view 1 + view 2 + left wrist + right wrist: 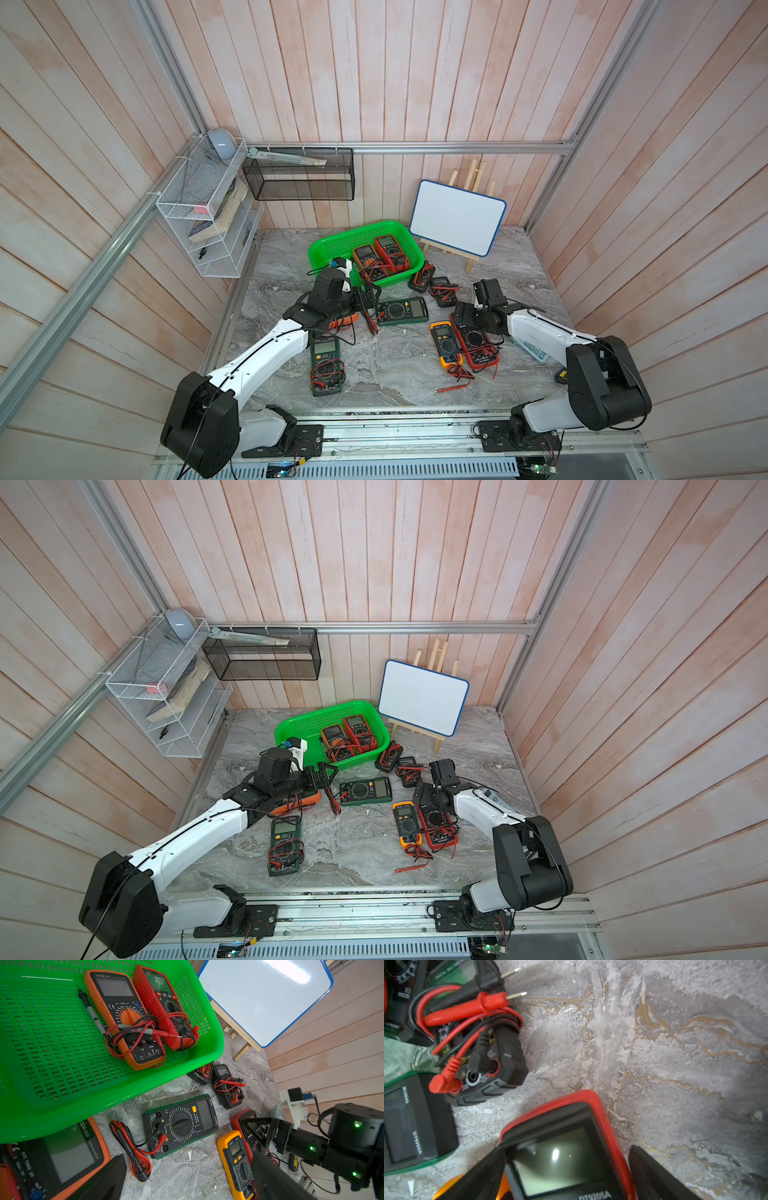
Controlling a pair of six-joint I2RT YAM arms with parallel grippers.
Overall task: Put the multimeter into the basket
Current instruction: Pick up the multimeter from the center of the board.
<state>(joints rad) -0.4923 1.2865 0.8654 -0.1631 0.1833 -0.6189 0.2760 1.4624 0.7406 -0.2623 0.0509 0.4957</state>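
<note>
The green basket (pixel 332 245) (pixel 62 1053) at the table's back holds an orange multimeter (pixel 365 255) and a red one (pixel 390 249). My right gripper (pixel 566 1167) (pixel 462 316) is open, with its fingers on either side of the screen end of a red multimeter (pixel 564 1147) (pixel 477 345) that lies on the table. A gap shows beside one finger. My left gripper (pixel 366 297) (pixel 191 1178) is open and empty, raised well over the table between an orange multimeter (pixel 58 1157) (pixel 345 322) and a dark green one (pixel 403 311) (pixel 182 1124).
More multimeters lie around: a yellow one (pixel 444 343), a green one (pixel 326 365) and two black ones (pixel 432 284), with loose probe leads (pixel 451 389). A whiteboard on an easel (pixel 457 216) stands at the back right. A white wire rack (pixel 203 216) and a black mesh bin (pixel 299 174) hang on the walls.
</note>
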